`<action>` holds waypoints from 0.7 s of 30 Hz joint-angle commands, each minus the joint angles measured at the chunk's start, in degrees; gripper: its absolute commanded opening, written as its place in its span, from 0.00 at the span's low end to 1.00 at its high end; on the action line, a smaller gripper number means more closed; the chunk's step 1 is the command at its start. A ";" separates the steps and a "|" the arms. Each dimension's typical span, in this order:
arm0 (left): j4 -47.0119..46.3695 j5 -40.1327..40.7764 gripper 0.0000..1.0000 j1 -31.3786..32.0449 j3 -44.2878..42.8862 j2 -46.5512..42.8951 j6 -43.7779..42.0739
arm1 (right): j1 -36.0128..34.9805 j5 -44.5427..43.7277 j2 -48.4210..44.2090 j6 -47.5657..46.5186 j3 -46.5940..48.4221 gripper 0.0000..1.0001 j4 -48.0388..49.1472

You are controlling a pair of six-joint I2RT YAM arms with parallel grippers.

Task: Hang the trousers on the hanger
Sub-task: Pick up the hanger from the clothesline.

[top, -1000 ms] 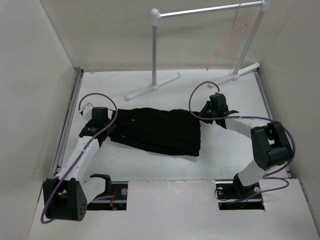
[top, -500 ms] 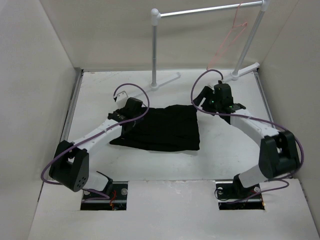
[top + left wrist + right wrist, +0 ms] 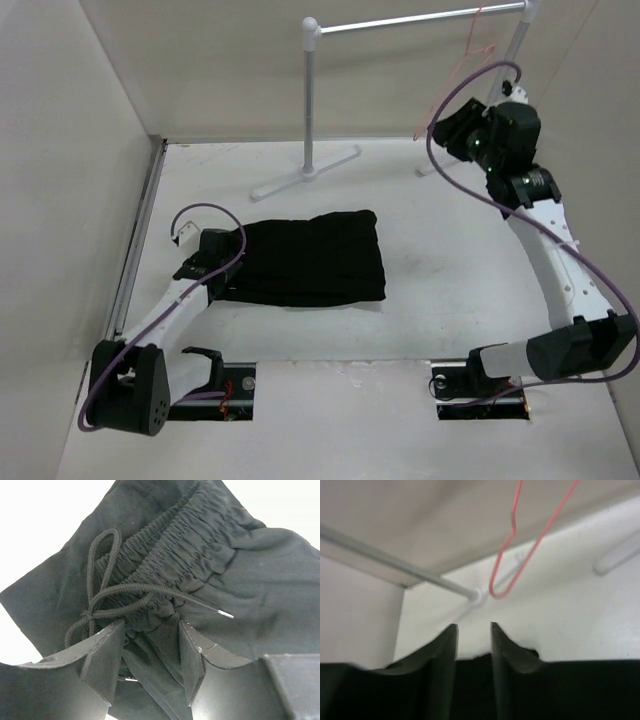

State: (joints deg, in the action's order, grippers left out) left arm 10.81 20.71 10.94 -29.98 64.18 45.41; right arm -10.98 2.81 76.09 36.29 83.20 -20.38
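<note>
The black trousers point(image 3: 310, 258) lie folded flat on the middle of the table. My left gripper point(image 3: 213, 262) is at their left edge. In the left wrist view it point(image 3: 151, 623) is part open over a fold of the trousers point(image 3: 240, 570) just below the elastic waistband and drawstring. The pink-red hanger point(image 3: 468, 45) hangs from the right end of the rack's rail. My right gripper point(image 3: 447, 128) is raised just below and beside it. In the right wrist view the gripper point(image 3: 473, 627) is narrowly open and empty, with the hanger's lower corner point(image 3: 512, 545) above and ahead of it.
The grey-white clothes rack point(image 3: 310, 100) stands at the back of the table, its feet spread on the tabletop; its left upright crosses the right wrist view. White walls close in the left, right and back sides.
My right arm has risen from the trousers' right edge up to the hanger. My left arm swung right, then back left; the trousers now lie folded narrower.
</note>
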 commanded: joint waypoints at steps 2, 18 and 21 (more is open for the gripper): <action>3.33 -3.47 0.48 -1.58 0.19 -9.31 -1.11 | 4.25 1.06 7.64 -2.45 13.89 0.63 -3.79; 9.93 -5.59 0.56 2.72 -15.99 -11.71 -6.65 | 6.63 7.73 32.71 -2.19 38.97 0.44 -6.17; 10.20 -5.15 0.55 4.13 -16.60 -11.45 -6.39 | 6.63 7.91 32.72 -1.93 38.88 0.24 -3.80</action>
State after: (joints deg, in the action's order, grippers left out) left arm 19.73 15.33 13.93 -43.97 52.60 39.86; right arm -4.14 9.34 110.89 34.63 118.30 -28.29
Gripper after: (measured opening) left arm 0.553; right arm 0.267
